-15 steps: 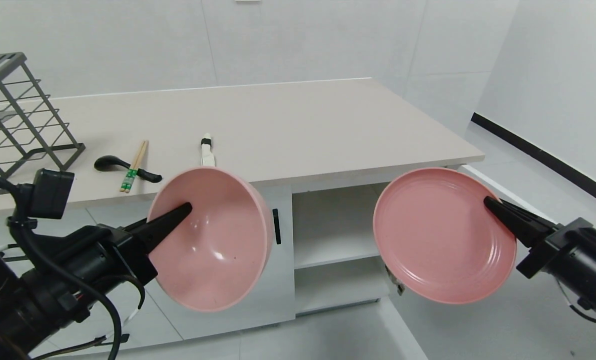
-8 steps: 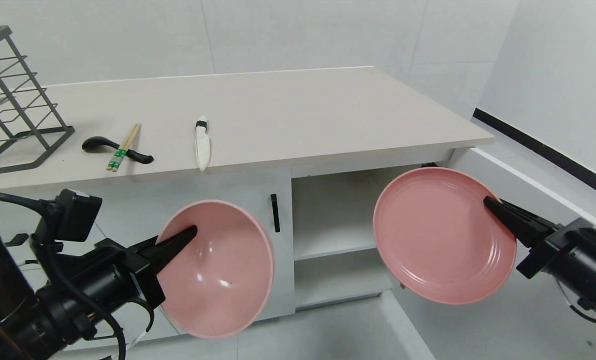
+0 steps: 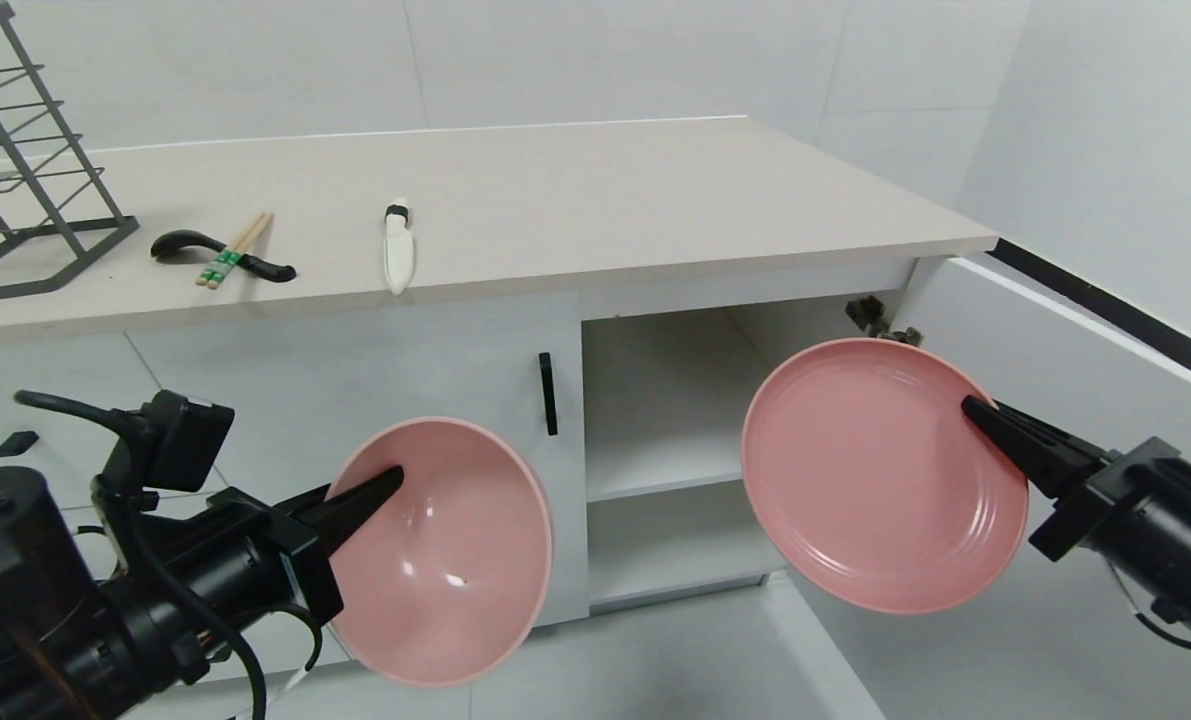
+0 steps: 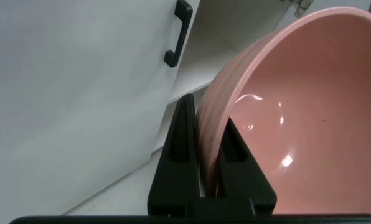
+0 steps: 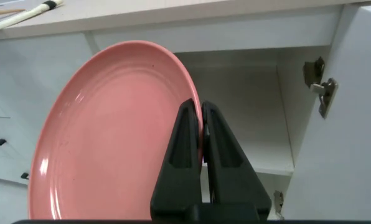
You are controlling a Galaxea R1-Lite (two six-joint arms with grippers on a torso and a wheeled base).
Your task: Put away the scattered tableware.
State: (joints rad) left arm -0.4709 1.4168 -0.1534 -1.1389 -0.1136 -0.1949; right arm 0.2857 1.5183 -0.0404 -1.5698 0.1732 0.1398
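Pink bowl [image 3: 445, 555] is pinched at the rim by left jaws, low before the shut cabinet door [image 3: 355, 370]. Pink plate [image 3: 875, 475] is pinched at the rim by right jaws, near the open shelf [image 3: 655, 480]. Both are judged light, stiff, prob. slippery; a firm rim grip is advised.

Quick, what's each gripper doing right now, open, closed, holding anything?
Left gripper: closed on the rim of the pink bowl.
Right gripper: closed on the rim of the pink plate.

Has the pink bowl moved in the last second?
Yes. The bowl has dropped: its rim overlapped the counter edge before and now sits low beside the door handle.
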